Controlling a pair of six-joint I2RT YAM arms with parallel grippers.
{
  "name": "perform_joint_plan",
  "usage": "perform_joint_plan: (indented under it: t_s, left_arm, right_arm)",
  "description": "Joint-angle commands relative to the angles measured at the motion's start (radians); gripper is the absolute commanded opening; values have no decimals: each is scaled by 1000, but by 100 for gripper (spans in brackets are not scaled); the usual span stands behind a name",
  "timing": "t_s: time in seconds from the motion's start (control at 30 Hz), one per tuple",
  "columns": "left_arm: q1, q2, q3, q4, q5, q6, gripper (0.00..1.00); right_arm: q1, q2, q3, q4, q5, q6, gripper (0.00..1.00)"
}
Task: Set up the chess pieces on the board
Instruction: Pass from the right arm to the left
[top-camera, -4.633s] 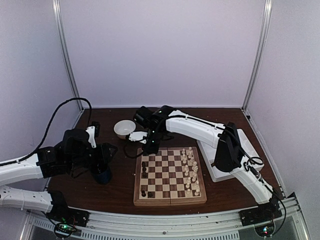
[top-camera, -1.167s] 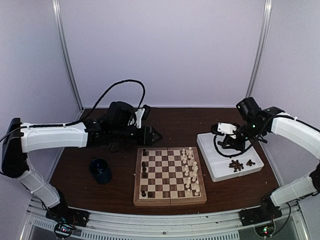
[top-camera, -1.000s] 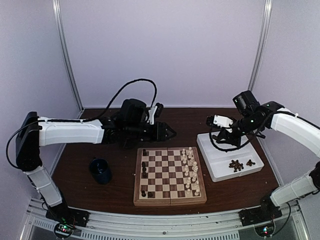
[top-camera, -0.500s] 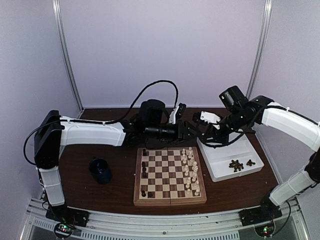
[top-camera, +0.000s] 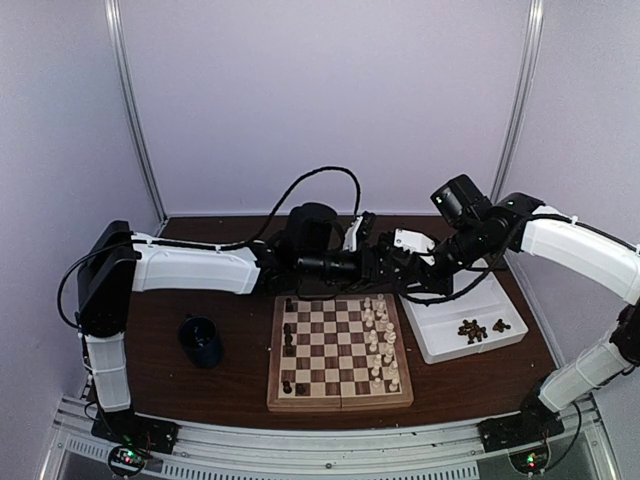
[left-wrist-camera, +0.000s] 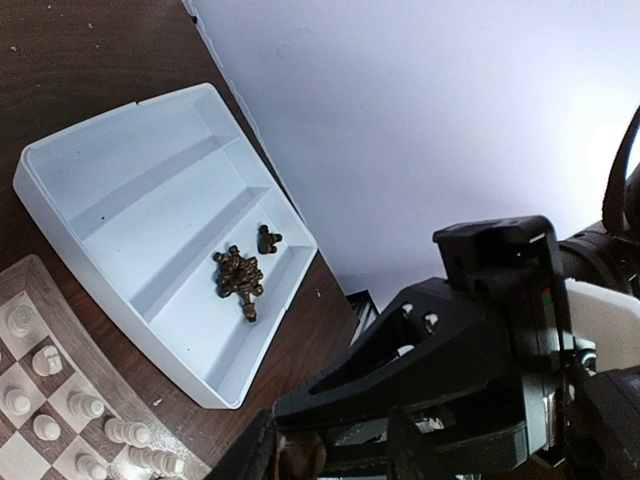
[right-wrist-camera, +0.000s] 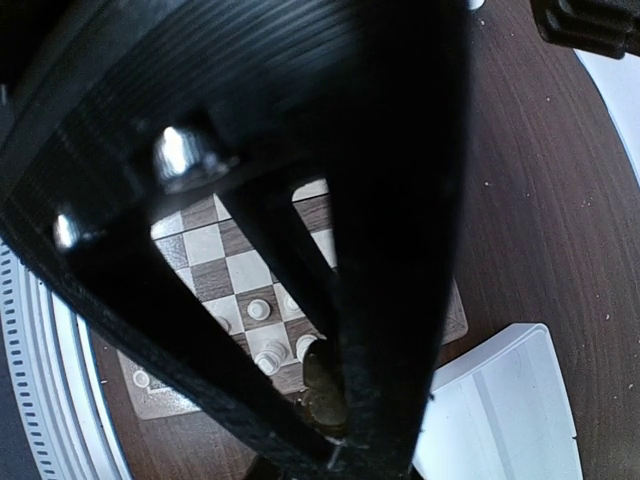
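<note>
A: Passing a piece from one arm to the other, is that the job right now?

B: I think so. Both arms reach in and meet just behind the far edge of the board (top-camera: 340, 404). The white tray (top-camera: 450, 300) sits to the right of the board, with a little heap of dark pieces (top-camera: 470, 329) in it.

A: Who has hold of it?

B: The right gripper (top-camera: 407, 275) looks pinched on one dark piece (left-wrist-camera: 300, 455). The left gripper (left-wrist-camera: 325, 458) is partly spread, its fingers on either side of that piece, not squeezing.

A: What comes next?

B: I guess the left one must close gently, and then the right one lets go. The piece is tiny, so it could slip. It likely goes on the board's left side, where only a few dark ones (top-camera: 289, 335) stand.

A: What changed?

B: A second ago the grippers were well apart, with the right one over the tray. The pale pieces (top-camera: 380, 340) on the board's right side have not moved.
</note>
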Motion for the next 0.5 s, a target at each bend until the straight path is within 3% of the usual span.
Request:
perform_joint_plan:
  t_s: [0.0,0.07,0.2,0.47]
  left_arm:
    - [-6,7,29,59,-14,-3,31]
    - [-6,9,31,64,-9,-4,23]
    - [-6,6,23,67,-5,-13,21]
    - [-6,-6,8,61,-14,3,3]
  right_arm:
    - [2,-28,17,16,-19,19,9]
    - [2,-29,17,18,-16,23,8]
    - [1,-31,13,31,10,33,8]
    - [1,-30,9,46,1,56,9]
